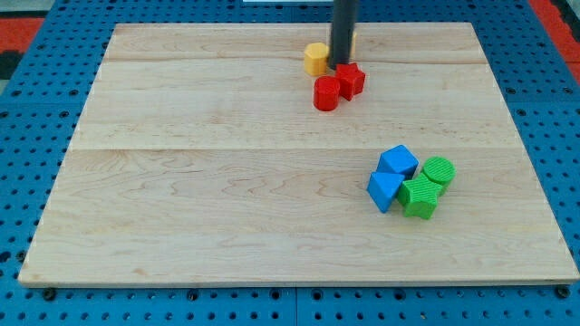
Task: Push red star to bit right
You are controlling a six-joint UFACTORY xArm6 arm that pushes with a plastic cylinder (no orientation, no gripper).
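Beside red star (352, 79), my tip (341, 64)

Yellow block (315, 59) near board (181, 181) top, right of centre; red cylinder (326, 93) just below it; lower right a touching cluster: blue cube (398, 162), blue block (384, 191), green cylinder (439, 170), green star (420, 196)

My tip (342, 63) sat wedged between yellow block (316, 59) and red star (351, 80) (red cylinder (326, 93) touching below); rightward, board (181, 181) lay open.
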